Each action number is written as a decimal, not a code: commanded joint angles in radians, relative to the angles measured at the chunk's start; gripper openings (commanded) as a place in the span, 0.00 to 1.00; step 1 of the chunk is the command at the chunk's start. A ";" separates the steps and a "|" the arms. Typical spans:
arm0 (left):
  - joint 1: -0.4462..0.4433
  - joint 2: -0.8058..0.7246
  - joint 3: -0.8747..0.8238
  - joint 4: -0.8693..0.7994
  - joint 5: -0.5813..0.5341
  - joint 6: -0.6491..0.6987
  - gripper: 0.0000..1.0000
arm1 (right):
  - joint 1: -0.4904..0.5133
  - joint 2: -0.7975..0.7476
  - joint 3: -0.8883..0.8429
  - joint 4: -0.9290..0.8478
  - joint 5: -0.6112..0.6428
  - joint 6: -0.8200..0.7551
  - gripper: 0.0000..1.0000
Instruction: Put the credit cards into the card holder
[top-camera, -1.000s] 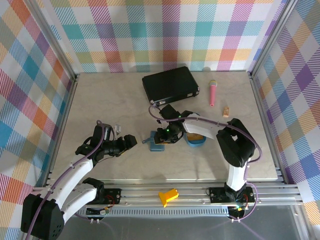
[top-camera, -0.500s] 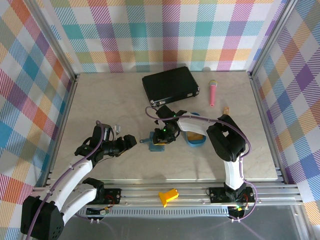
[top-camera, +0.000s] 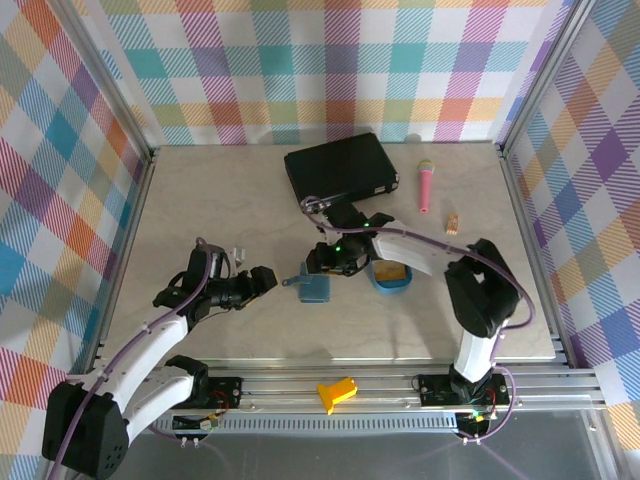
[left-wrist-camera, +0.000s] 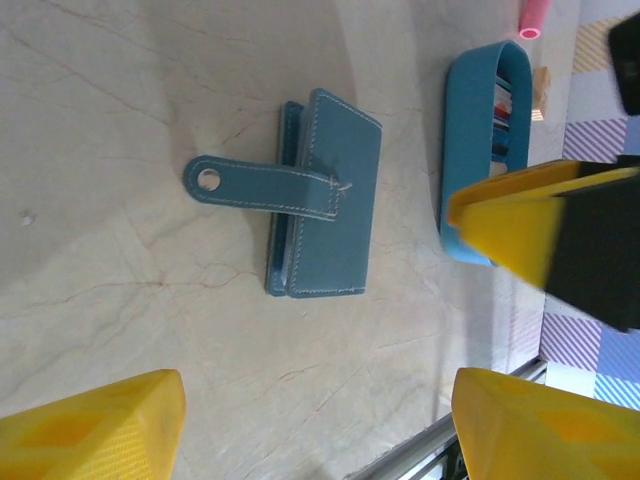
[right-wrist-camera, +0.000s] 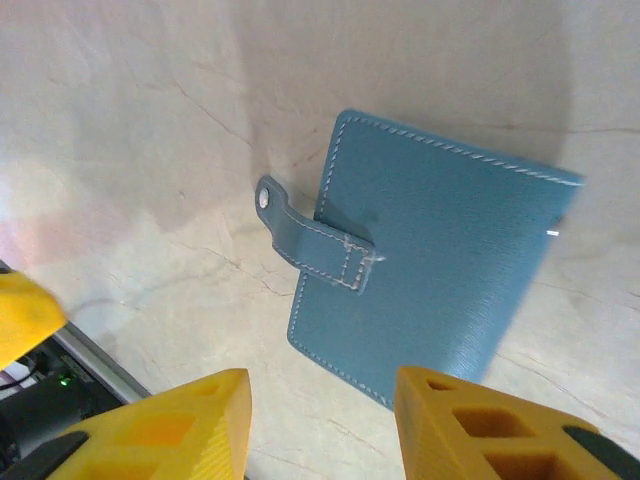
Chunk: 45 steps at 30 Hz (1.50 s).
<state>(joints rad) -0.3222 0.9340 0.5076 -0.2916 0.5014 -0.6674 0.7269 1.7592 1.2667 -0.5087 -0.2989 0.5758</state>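
The teal card holder (top-camera: 315, 289) lies folded shut on the table, its clasp tab (left-wrist-camera: 258, 187) sticking out loose to the left. My right gripper (top-camera: 323, 265) hovers just above its far edge, open and empty; in the right wrist view the card holder (right-wrist-camera: 430, 270) fills the space beyond the right gripper (right-wrist-camera: 325, 430). My left gripper (top-camera: 267, 279) is open, a short way left of the holder, with bare table between the left gripper (left-wrist-camera: 320, 440) and the card holder (left-wrist-camera: 330, 210). The credit cards (top-camera: 391, 270) lie in the blue oval tray (top-camera: 404, 285).
A large black case (top-camera: 340, 167) lies at the back. A pink stick (top-camera: 426, 186) and a small tan piece (top-camera: 452, 222) sit at the back right. A yellow block (top-camera: 337, 392) rests on the front rail. In the left wrist view the tray (left-wrist-camera: 470, 150) holds cards (left-wrist-camera: 500, 108).
My right gripper has lifted and drawn back off the card holder, which now lies uncovered. The left gripper has edged slightly to the right.
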 joint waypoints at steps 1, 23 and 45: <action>-0.040 0.046 0.016 0.103 0.022 -0.027 0.70 | -0.037 -0.044 -0.064 -0.010 0.022 0.031 0.43; -0.172 0.536 0.111 0.527 0.055 -0.020 0.17 | -0.064 0.031 -0.143 0.088 -0.075 0.050 0.37; -0.175 0.694 0.088 0.563 -0.040 0.033 0.15 | -0.073 0.091 -0.190 0.204 -0.139 0.076 0.38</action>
<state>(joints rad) -0.4866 1.6024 0.6094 0.2466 0.4767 -0.6579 0.6601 1.8320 1.0939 -0.3386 -0.4034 0.6327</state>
